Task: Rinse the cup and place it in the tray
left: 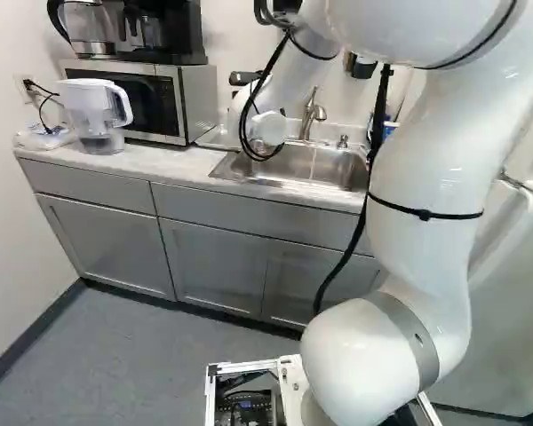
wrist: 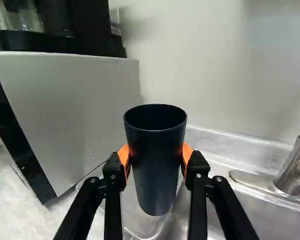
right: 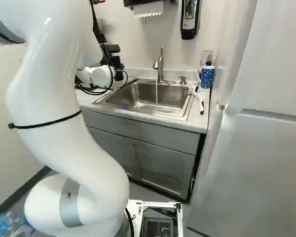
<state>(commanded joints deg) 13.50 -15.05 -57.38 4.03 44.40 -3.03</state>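
Your gripper point(wrist: 155, 156), parted only to the cup's width, clasps the dark tumbler point(wrist: 156, 175) from both sides, upright and apparently above the clear tray point(wrist: 139, 223) beside the sink point(right: 133, 96), likely so it can settle base-first.

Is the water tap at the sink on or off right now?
On: a thin stream of water falls from the tap into the sink.
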